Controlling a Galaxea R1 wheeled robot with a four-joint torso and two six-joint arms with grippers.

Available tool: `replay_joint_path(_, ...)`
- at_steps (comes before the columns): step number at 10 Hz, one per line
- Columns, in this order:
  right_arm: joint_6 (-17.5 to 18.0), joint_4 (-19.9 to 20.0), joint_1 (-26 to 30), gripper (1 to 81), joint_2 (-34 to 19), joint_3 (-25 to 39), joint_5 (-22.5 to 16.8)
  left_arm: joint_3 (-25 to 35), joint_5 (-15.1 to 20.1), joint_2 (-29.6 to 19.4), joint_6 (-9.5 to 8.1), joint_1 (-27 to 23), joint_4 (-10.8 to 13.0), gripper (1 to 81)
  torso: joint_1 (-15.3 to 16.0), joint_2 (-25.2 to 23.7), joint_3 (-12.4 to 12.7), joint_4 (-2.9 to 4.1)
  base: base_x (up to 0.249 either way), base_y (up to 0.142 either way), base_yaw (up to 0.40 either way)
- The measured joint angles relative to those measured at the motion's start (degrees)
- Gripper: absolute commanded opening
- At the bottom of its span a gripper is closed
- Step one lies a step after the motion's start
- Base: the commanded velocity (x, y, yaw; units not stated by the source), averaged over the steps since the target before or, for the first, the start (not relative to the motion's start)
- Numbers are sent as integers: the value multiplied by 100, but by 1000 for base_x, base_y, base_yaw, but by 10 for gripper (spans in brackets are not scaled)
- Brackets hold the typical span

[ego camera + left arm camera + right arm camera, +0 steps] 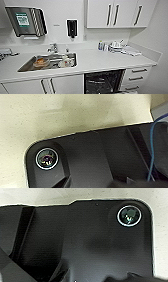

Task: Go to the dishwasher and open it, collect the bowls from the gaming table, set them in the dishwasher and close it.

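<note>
The dishwasher (103,81) sits under the white counter, right of the sink. Its dark interior with wire racks is exposed, so it stands open. The bowls and the gaming table are out of view. Both wrist views look over the robot's own dark plate onto a pale speckled surface.
The steel sink (47,62) holds an orange-brown dish (41,62) and some white crockery, with a tap (53,47) behind it. White drawers (136,77) flank the dishwasher on the right and cupboard doors (47,86) on the left. Bottles and dishes (113,46) crowd the counter's back right.
</note>
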Motion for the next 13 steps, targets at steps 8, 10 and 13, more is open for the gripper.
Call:
replay_joint_path(8, 38, 17, 52, 811, 87, -2, 4, -979, -5, 546, 0, -48, 2, 811, -676, 1040, 0, 0, 0, 0, 0)
replay_joint_path(10, 40, 17, 68, 811, 100, 0, 11, -973, -10, 560, 0, -50, 4, 811, -944, 1455, 0, 0, 0, 0, 0)
replay_joint_path(13, 40, 17, 55, 811, 98, 0, 17, -981, 34, 563, 0, -66, 4, 811, -1287, 1996, 212, 0, 0, 0, 0)
